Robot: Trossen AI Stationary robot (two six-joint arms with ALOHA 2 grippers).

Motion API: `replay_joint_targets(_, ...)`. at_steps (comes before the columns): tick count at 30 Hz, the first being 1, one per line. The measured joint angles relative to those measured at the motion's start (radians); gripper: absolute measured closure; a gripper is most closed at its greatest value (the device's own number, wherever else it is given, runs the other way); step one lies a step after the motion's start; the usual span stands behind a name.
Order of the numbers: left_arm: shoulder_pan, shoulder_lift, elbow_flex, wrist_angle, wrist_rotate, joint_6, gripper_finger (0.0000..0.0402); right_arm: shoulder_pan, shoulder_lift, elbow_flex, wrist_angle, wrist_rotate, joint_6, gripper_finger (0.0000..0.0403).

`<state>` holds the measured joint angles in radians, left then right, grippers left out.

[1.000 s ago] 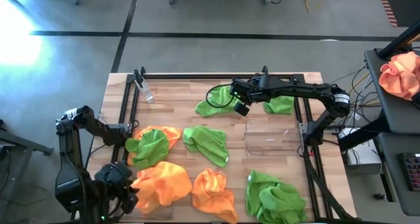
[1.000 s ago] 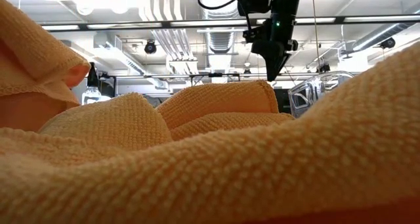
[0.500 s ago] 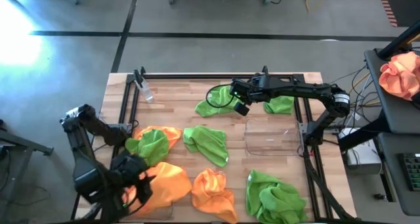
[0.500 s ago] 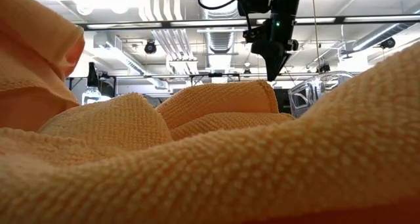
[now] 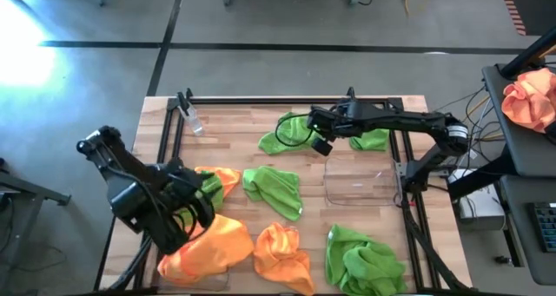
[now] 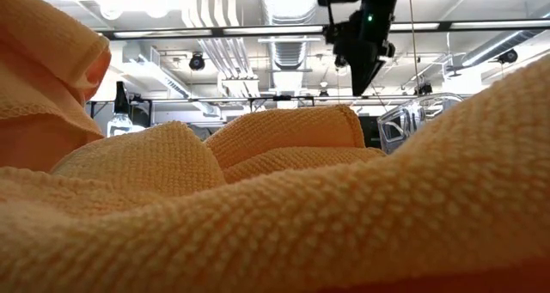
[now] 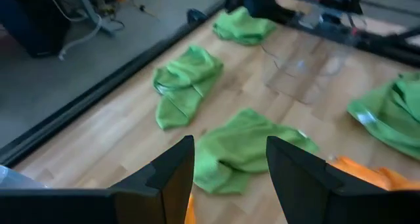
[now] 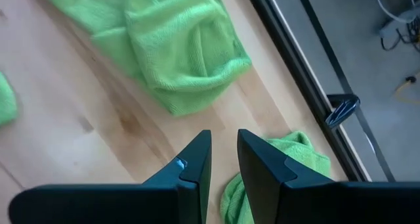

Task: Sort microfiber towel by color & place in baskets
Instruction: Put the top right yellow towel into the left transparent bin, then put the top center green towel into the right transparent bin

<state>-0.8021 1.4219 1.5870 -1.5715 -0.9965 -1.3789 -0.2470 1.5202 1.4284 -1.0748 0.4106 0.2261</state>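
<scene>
Lime green microfiber towels lie crumpled on the wooden table: one at the far middle (image 5: 282,135), one at the far right (image 5: 371,140), one in the middle (image 5: 274,190), one at the near right (image 5: 363,259), and one (image 5: 200,190) resting on an orange towel. Orange towels (image 5: 213,242) (image 5: 282,254) lie near the front. A see-through basket (image 5: 360,181) stands right of the middle. My left gripper (image 7: 230,148) hangs open over the orange pile (image 5: 201,211). My right gripper (image 8: 223,137) hangs above the far green towel (image 8: 164,40), its fingers a little apart with nothing between them.
A small spray bottle (image 5: 193,121) lies at the far left. Black rails (image 5: 287,99) frame the table's far edge and sides. A peach cloth (image 5: 530,101) sits on a side stand off the table. In the low view an orange towel (image 6: 275,207) fills the foreground.
My left gripper has swung from the near-left corner toward the table's middle, rising a little and rolling about its own line. Its fingers have stayed open. It now hangs over the orange pile.
</scene>
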Motion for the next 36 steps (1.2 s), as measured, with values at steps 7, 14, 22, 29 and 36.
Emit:
replay_joint_targets(7, 0.015, -0.147, -0.196, 0.105, -0.065, -0.018, 0.0228, 0.014, -0.09, 0.0, 0.021, 0.0, -0.001, 0.0335)
replay_joint_targets(14, 0.028, -0.342, -0.508, 0.378, -0.155, -0.016, 0.0228, 0.016, -0.15, 0.0, 0.063, 0.0, -0.006, 0.0335)
replay_joint_targets(22, 0.085, -0.528, -0.716, 0.609, -0.163, 0.128, 0.0228, 0.016, -0.13, 0.0, 0.13, 0.017, -0.05, 0.0335)
replay_joint_targets(29, 0.156, -0.638, -0.776, 0.747, -0.112, 0.38, 0.0228, 0.016, -0.098, 0.0, 0.156, 0.018, -0.141, 0.0335)
replay_joint_targets(36, 0.226, -0.737, -0.832, 0.759, -0.076, 0.434, 0.0228, 0.013, -0.089, -0.013, 0.202, 0.058, -0.151, 0.0335)
